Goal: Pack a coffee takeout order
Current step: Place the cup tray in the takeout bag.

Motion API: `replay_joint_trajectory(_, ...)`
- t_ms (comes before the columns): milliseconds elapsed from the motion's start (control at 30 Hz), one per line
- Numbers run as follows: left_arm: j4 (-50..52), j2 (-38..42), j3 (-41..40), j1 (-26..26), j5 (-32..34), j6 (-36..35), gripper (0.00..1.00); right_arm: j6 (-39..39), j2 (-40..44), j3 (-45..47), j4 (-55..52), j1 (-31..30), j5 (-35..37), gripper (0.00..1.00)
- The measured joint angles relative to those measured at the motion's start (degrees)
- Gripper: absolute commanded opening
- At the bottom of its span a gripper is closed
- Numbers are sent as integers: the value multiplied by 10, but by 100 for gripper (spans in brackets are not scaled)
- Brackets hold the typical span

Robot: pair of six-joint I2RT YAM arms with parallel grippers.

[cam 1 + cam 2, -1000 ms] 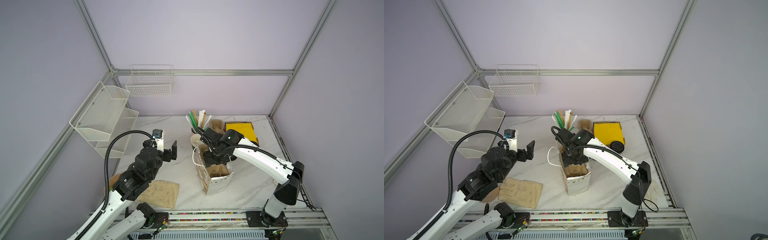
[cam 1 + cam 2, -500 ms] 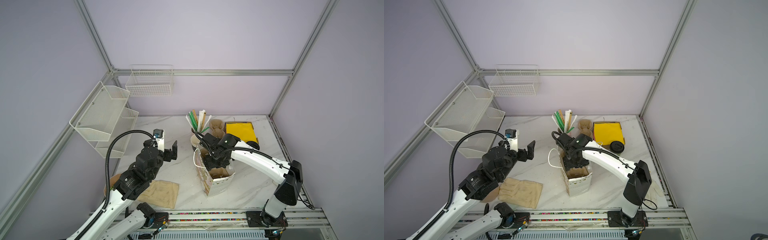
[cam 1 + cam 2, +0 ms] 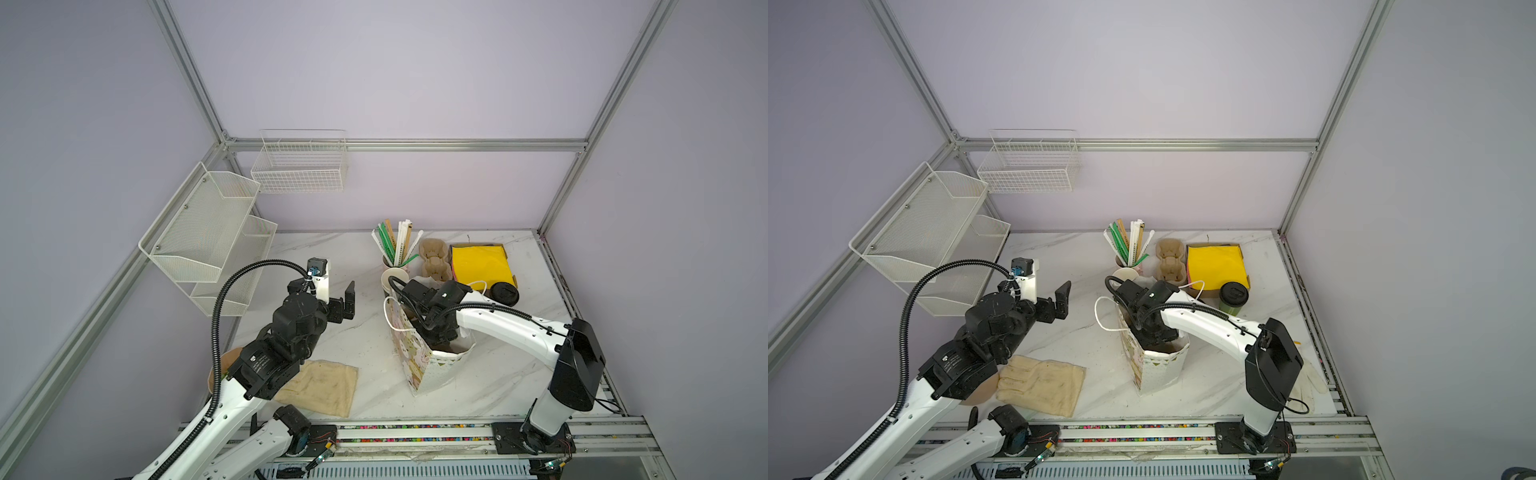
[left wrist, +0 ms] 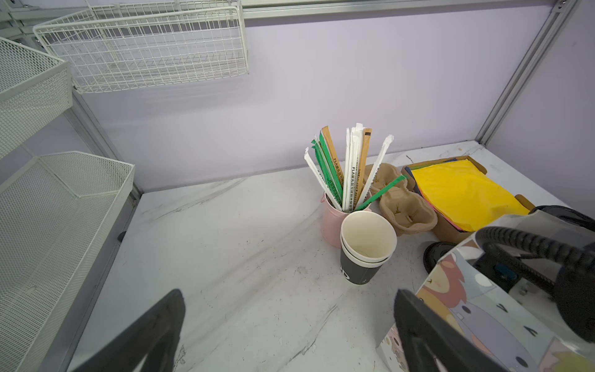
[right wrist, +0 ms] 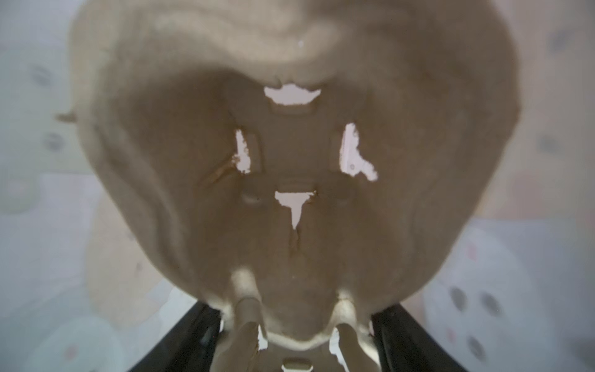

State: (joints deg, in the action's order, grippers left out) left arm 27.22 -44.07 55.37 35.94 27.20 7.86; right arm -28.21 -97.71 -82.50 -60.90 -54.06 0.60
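A patterned paper bag (image 3: 415, 357) (image 3: 1158, 370) stands upright mid-table. My right gripper (image 3: 436, 332) (image 5: 294, 325) reaches down into it, shut on a brown pulp cup carrier (image 5: 289, 161); its black fingers (image 5: 206, 325) flank the carrier's narrow waist. A second carrier (image 3: 434, 259) (image 4: 407, 212) lies at the back beside the yellow paper sheet (image 3: 480, 262) (image 4: 463, 193). The dark cup with a black lid (image 3: 505, 293) (image 3: 1233, 296) stands to the right of the bag, near its back end. Left of the bag, my left gripper (image 3: 345, 303) (image 4: 288, 309) hovers open over bare table, holding nothing.
Nested lidless cups (image 3: 392, 278) (image 4: 367, 254) and a pink holder of wrapped straws (image 3: 395, 245) stand behind the bag. A cream glove (image 3: 324, 384) lies at the front left. Wire shelves (image 3: 208, 232) and a wire basket (image 3: 299, 166) hang on the left and back walls.
My right arm has sunk deeper into the bag with the carrier, uncovering the lidded cup beside it. The left arm has barely moved.
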Motion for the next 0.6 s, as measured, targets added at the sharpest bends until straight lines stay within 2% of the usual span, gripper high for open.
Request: replay_joint_trajectory(600, 0, -11, 0, -6, -2, 0, 100, 3, 3, 30, 48, -3, 11, 80)
